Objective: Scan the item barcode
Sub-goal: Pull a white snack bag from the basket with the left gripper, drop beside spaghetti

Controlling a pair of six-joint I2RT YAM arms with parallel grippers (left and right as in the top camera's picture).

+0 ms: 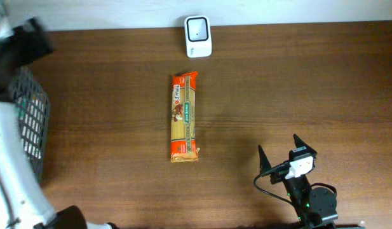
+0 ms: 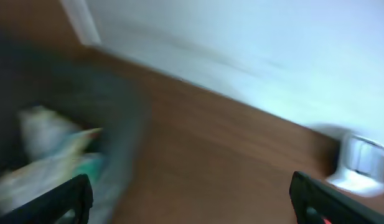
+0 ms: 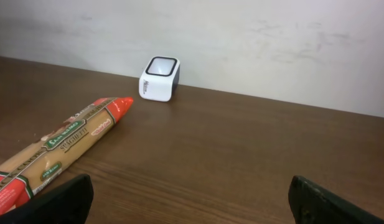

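Note:
The item, a long orange-and-green spaghetti pack [image 1: 183, 117], lies flat mid-table, lengthwise toward the white barcode scanner [image 1: 198, 36] at the far edge. In the right wrist view the pack [image 3: 55, 146] is at the left and the scanner [image 3: 160, 79] stands against the wall. My right gripper [image 1: 278, 145] rests near the front right, open and empty [image 3: 192, 205], well to the right of the pack. My left gripper [image 1: 29, 39] is a blur at the far left above the basket; its fingers [image 2: 73, 198] stand wide apart with nothing between them. The left wrist view also shows the scanner [image 2: 361, 163], blurred.
A dark wire basket [image 1: 27, 121] sits at the table's left edge; the blurred left wrist view shows pale and green packets [image 2: 51, 152] inside it. A white wall [image 3: 241, 37] runs behind the table.

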